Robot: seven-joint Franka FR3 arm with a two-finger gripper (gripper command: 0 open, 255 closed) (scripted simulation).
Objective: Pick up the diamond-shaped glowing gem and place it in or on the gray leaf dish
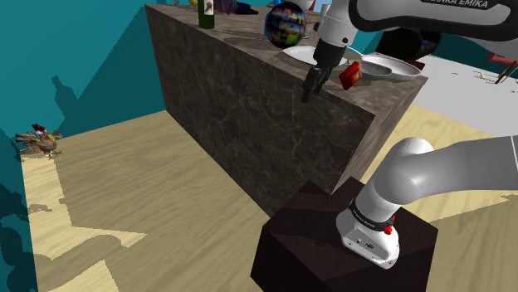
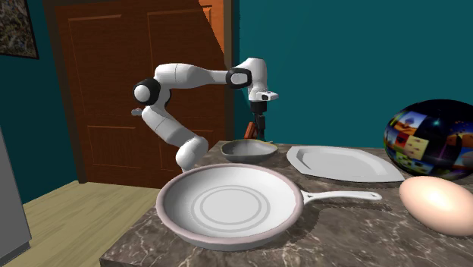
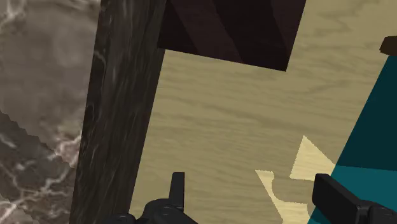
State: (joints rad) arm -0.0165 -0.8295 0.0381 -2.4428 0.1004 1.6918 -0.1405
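We judge the task barely started. The gem (image 1: 349, 75), a small red-orange piece, lies on the tabletop (image 2: 356, 227) close to its near edge. Nothing holds it, and it is not yet in the leaf dish (image 2: 249, 149). That dish is a shallow grey bowl sitting near the same edge, and as far as we can see it has nothing in it. So the grasp, the lift, the carry and the set-down are all left to do.

The hand (image 1: 310, 90) hangs at the tabletop's edge, just beside the gem on the shoulder view's left, and does not touch it. In the wrist view the hand (image 3: 253, 191) has its two fingers (image 3: 177, 186) spread well apart with nothing between them. Through the gap we see the wooden floor (image 3: 222, 114) and a corner of the dark stand (image 3: 229, 25), so we take it the hand is pointing past the edge, not down at the gem. We think it has to shift over the gem before closing.
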